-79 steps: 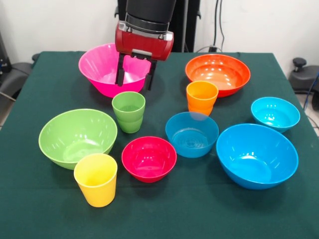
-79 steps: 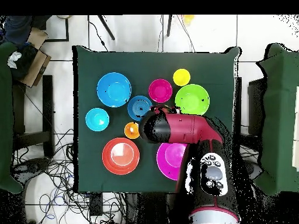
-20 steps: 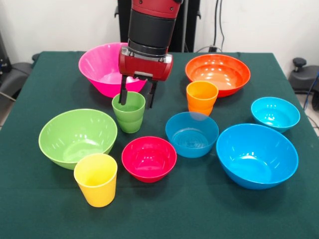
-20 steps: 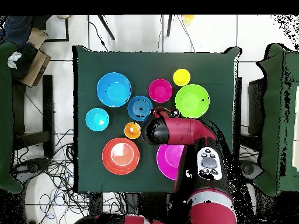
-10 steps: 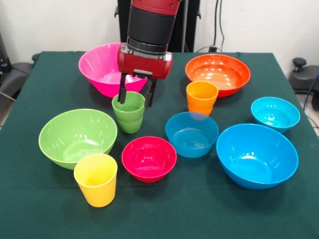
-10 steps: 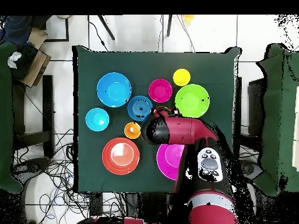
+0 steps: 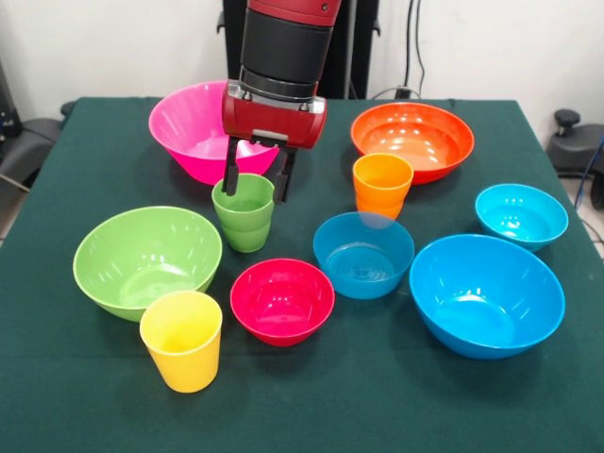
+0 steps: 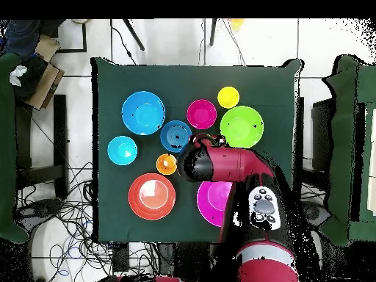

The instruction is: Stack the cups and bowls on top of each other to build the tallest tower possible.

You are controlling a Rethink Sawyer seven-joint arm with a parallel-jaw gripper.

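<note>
Nothing is stacked yet; the pincer (image 7: 255, 179) hangs spread apart, seemingly straddling the far rim of the glossy green plastic tumbler (image 7: 243, 213), every bowl beside it separate.

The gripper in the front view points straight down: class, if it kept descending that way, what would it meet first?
The gripper would most likely meet the green cup. One finger seems to hang at the rim's far-left edge and the other beside it, so probably the rim first, though depth is hard to judge.

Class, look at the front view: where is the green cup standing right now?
In the front view the green cup stands left of centre, between the pink bowl behind and the red bowl in front, with the gripper at its rim.
</note>
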